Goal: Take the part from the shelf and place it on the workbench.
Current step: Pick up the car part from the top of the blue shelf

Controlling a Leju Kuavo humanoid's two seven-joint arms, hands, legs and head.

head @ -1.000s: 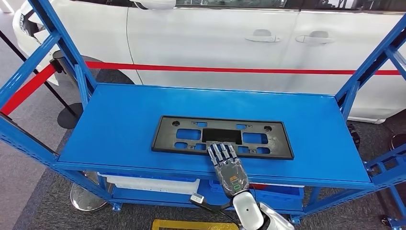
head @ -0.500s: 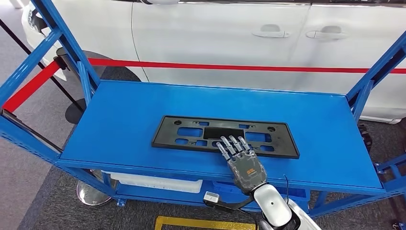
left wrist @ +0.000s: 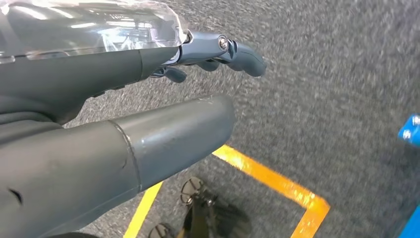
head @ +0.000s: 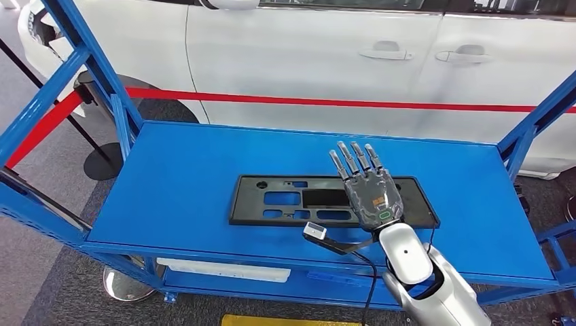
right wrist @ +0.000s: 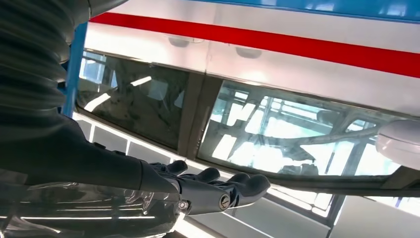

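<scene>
The part, a flat black plate frame with several cutouts, lies on the top of the blue shelf, near its front edge. My right hand hovers over the frame's right half with its fingers straight and spread, holding nothing. In the right wrist view the right hand stretches out toward a car window, with nothing in it. My left hand hangs above grey floor, thumb apart from the fingers, holding nothing.
A white car stands close behind the shelf, with a red barrier strap between them. Blue uprights rise at the shelf's ends. A white bin sits on the lower level. Yellow floor tape runs under my left hand.
My right hand has lifted off the frame's near edge and risen up and to the right, its fingers now pointing upward. The camera has shifted a little; the frame lies where it was.
</scene>
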